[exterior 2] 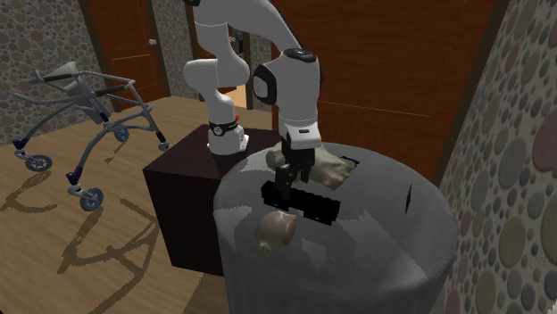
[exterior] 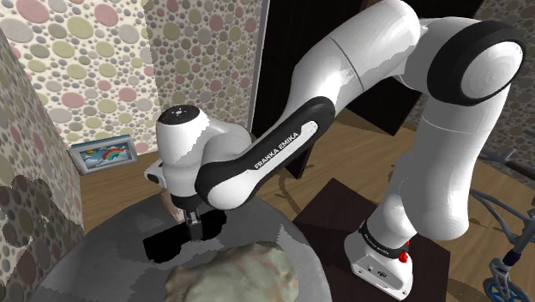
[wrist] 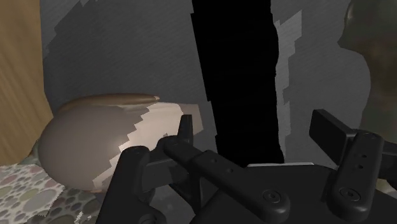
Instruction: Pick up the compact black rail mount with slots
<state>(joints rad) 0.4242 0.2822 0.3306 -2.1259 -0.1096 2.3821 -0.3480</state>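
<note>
The black rail mount (exterior 2: 312,203) is a long flat bar lying on the round grey table (exterior 2: 384,250). My gripper (exterior 2: 285,190) hangs straight down over it near one end. In the wrist view the rail mount (wrist: 235,70) runs lengthwise between my fingers. The gripper (wrist: 254,130) is open: a gap shows between the bar and each finger (wrist: 331,127). In the shoulder view the gripper (exterior: 193,228) reaches down to the rail mount (exterior: 163,246), whose middle is hidden behind the hand.
A brown and beige rounded object (exterior 2: 275,230) lies beside the bar toward the table's edge. A mottled greenish lump (exterior 2: 330,168) sits on the bar's other side, toward the stand (exterior 2: 178,178). A walker (exterior 2: 89,134) stands on the wooden floor.
</note>
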